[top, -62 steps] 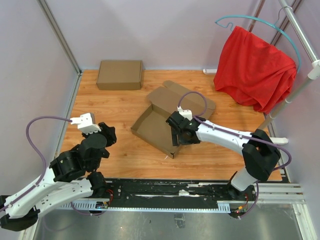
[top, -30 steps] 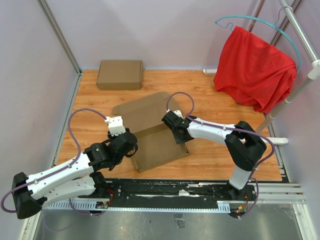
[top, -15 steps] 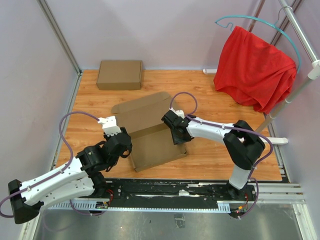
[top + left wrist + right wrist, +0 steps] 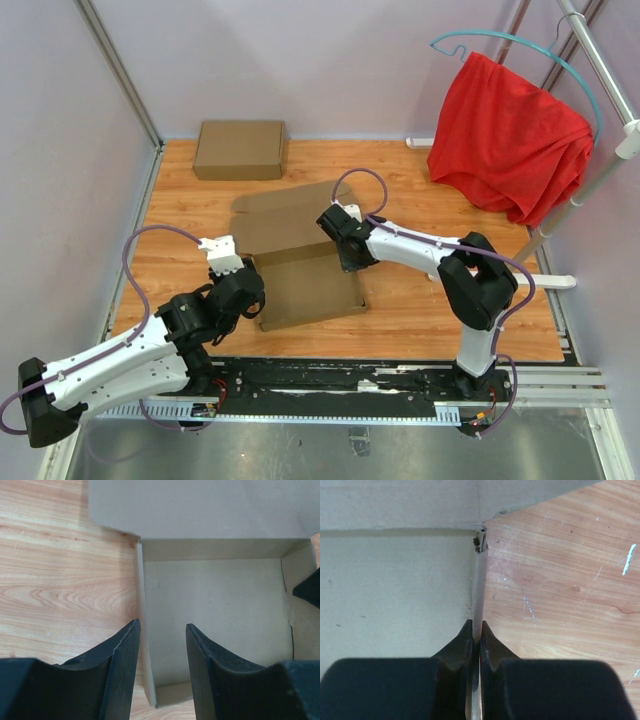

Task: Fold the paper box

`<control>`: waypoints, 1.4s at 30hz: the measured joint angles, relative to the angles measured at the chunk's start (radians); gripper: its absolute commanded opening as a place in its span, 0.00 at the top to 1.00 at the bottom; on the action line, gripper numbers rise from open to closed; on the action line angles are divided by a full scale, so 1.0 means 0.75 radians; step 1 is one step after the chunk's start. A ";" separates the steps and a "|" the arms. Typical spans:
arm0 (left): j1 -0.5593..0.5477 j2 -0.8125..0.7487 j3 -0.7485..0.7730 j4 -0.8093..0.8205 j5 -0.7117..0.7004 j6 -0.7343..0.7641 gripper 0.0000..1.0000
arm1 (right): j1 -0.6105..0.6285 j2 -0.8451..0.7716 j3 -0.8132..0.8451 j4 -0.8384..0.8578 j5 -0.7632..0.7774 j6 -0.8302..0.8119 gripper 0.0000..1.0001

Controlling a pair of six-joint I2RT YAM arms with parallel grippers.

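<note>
Right jaws pinch a wall of the paper box (image 4: 305, 288), left jaws gape astride another; tray formed, lid unclosed.

Both arms (image 4: 420, 250) have white links (image 4: 110, 365), black joints (image 4: 480, 290) and purple cables (image 4: 357, 171).

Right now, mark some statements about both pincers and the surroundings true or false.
The right pincer is shut on a side wall of the paper box. True.
The left pincer grips the box too. False: it is open, over the opposite wall.
The flat cardboard box lies on the paper box. False: it lies apart, at the table's far edge.
A red cloth hangs from a hanger. True.
</note>
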State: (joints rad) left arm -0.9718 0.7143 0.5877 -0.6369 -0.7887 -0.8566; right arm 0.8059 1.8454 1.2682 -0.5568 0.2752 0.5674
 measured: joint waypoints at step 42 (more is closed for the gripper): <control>0.000 -0.022 -0.017 0.032 -0.001 0.008 0.39 | -0.132 -0.048 -0.033 0.003 -0.012 0.075 0.51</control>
State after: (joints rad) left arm -0.9718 0.6975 0.5747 -0.6132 -0.7895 -0.8509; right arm 0.7067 1.8095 1.2434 -0.5549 0.2665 0.6239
